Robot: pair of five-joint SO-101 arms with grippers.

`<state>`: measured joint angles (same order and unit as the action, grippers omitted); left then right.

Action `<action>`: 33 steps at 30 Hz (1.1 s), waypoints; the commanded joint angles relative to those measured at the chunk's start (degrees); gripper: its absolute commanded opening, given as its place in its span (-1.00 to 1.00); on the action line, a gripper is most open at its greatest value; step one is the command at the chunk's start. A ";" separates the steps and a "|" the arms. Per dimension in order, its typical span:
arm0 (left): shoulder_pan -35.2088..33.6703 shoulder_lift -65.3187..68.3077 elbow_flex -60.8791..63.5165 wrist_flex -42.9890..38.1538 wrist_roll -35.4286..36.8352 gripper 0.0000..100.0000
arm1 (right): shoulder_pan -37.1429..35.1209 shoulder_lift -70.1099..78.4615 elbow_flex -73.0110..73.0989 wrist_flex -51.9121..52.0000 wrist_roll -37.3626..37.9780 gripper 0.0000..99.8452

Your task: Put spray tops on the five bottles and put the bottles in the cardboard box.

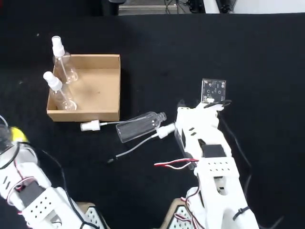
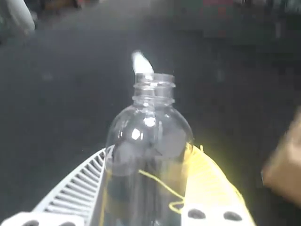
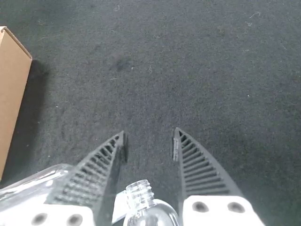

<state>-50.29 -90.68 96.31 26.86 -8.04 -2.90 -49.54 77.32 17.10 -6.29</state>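
My left gripper (image 2: 146, 207) is shut on an uncapped clear bottle (image 2: 148, 155), gripped between a white and a yellow finger; in the high view it is at the near left (image 1: 13, 140). Another open bottle (image 1: 140, 126) lies on the black table near the cardboard box (image 1: 102, 88), which holds two capped bottles (image 1: 64, 64). One spray top (image 1: 90, 126) lies by the box's front wall. A second spray top (image 1: 164, 131) lies by the right arm. My right gripper (image 3: 148, 134) is open over the mat, with a threaded bottle neck (image 3: 138, 190) low between its fingers.
A small circuit board (image 1: 213, 90) is mounted on the right arm. The box edge (image 3: 11, 84) shows beside the right gripper, and the box's corner (image 2: 284, 165) shows near the left gripper. Red and white wires (image 1: 176, 164) run along the right arm.
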 commanded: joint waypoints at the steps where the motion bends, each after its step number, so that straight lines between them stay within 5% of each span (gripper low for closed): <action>1: 7.16 -0.97 -3.56 17.58 -11.25 -0.94 | 0.53 -1.19 -0.31 -1.49 0.53 -0.72; 10: 10.07 -0.97 -3.91 30.07 -16.97 -0.92 | 0.53 -1.10 -0.31 -1.49 0.53 -0.72; 17: 4.97 -1.49 -3.91 33.58 -16.53 -0.32 | 0.53 -1.10 -0.31 -1.32 0.53 -0.72; 23: -2.07 -0.88 -9.36 31.91 -16.44 -0.31 | 0.53 -1.10 -0.31 -1.49 0.53 -0.72; 33: -2.68 10.55 -34.68 34.20 -11.25 -0.31 | 0.53 -1.01 -0.31 -1.14 0.53 -0.72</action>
<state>-52.13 -88.22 72.92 62.55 -20.97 -2.90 -49.54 77.32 17.10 -6.29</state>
